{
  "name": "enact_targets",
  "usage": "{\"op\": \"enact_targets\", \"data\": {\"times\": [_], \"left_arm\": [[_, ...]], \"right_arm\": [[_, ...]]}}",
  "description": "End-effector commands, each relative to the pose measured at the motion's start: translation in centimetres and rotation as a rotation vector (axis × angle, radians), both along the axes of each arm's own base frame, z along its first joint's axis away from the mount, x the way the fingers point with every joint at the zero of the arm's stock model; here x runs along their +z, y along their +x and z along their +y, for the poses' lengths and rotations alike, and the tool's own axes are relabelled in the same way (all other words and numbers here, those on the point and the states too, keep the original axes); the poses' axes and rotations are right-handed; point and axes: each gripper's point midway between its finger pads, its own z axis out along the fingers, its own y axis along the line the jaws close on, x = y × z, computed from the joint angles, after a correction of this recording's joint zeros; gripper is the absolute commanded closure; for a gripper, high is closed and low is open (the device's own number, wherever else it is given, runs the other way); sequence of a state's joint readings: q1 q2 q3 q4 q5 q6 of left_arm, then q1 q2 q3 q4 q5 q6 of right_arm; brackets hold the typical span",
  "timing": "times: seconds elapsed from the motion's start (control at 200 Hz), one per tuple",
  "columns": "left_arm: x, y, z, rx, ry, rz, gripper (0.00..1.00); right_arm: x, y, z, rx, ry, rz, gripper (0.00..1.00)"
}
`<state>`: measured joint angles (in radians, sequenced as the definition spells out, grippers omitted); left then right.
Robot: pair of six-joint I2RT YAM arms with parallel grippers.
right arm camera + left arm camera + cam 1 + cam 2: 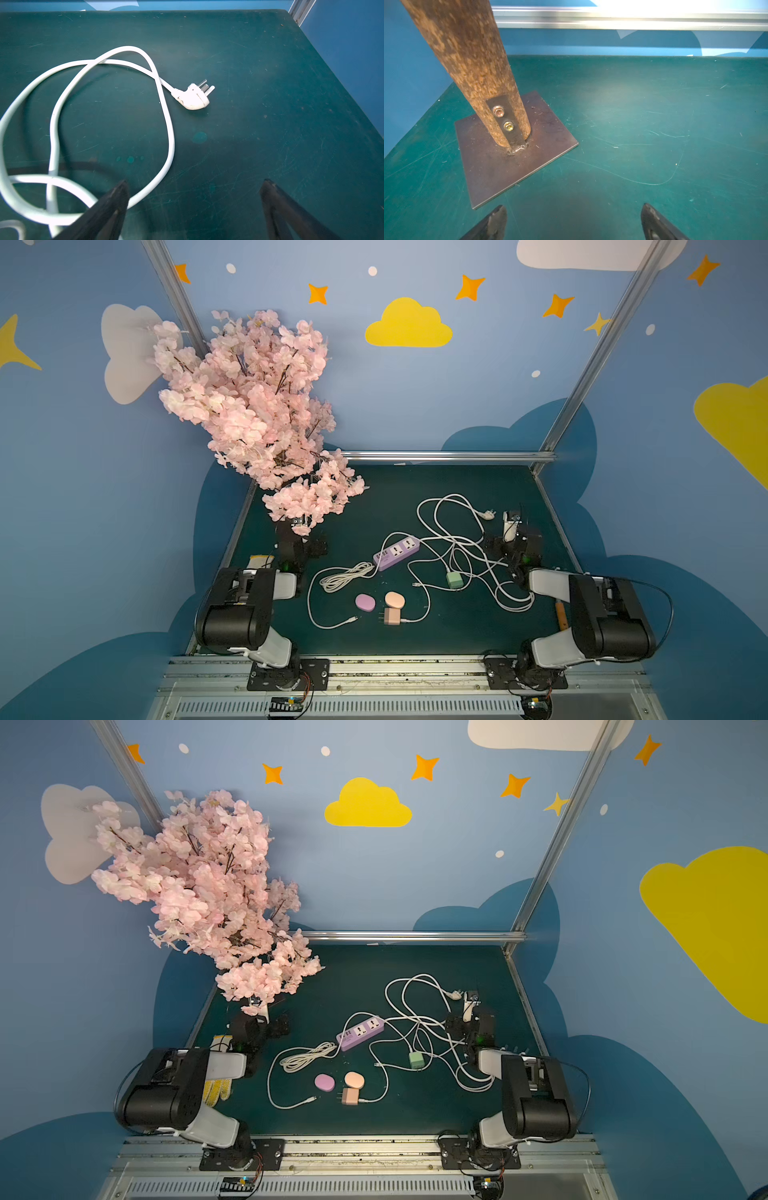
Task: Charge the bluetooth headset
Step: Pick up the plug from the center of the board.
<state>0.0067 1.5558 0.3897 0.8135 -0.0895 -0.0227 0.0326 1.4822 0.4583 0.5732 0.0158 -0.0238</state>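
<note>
Low in the middle of both top views lie two small oval cases, a lilac oval case [365, 602] and a peach oval case [394, 599], close together on the green mat [457, 630]. I take one of them to be the headset, but I cannot tell which. Just below the peach one rests a peach adapter [391, 616], prongs bare and unplugged. The purple power strip [397, 552] sits above them, nearer the centre of the frame.

Nothing is plugged in yet, so I judge the job to be at its very start. My left pincer [574, 207] is spread wide over bare mat and pinches nothing, beside the tree trunk [467, 62] and its base plate [512, 158]. My right pincer [195, 181] is spread just as wide and empty, with a loop of the white cord [166, 124] passing by one finger and the wall plug [193, 97] lying further off.

The next move, as I see it, calls for bringing one pincer down to the cases and the adapter. It must then pick out the cable that belongs to the headset before closing on anything.

That is the hard part. The white cables cross each other at centre right of the top views around a green adapter [454, 580], and I cannot trace which lead runs where. A loose connector [352, 619] lies by the lilac case, too small to identify. In the top views the pink blossoms [249, 406] hide only a little of my left pincer. No charging port shows on either case.
</note>
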Motion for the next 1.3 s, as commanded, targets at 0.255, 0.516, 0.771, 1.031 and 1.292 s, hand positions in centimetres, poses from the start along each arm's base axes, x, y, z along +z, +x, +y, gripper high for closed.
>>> {"op": "enact_targets", "data": {"times": [0.255,0.516,0.771,1.031,1.292], "left_arm": [[1.2,0.3,-0.2,-0.055,-0.047,-0.031,0.0],[1.2,0.2,-0.1,-0.066,-0.065,-0.037,0.0],[5.8,0.0,1.4,0.058,-0.049,-0.02,0.0],[12.7,-5.2,1.4,0.215,-0.25,-0.221,0.0],[12.3,-13.9,6.6,0.618,-0.616,-0.411,0.0]], "right_arm": [[1.4,0.7,0.1,0.003,0.002,-0.036,0.02],[1.6,0.7,0.2,0.009,0.003,-0.041,0.01],[5.7,0.1,-0.1,-0.138,-0.06,0.082,0.01],[10.3,-5.6,4.6,-0.148,-0.209,-0.072,0.02],[13.4,-8.9,11.0,0.119,-0.2,-0.032,0.01]]}}
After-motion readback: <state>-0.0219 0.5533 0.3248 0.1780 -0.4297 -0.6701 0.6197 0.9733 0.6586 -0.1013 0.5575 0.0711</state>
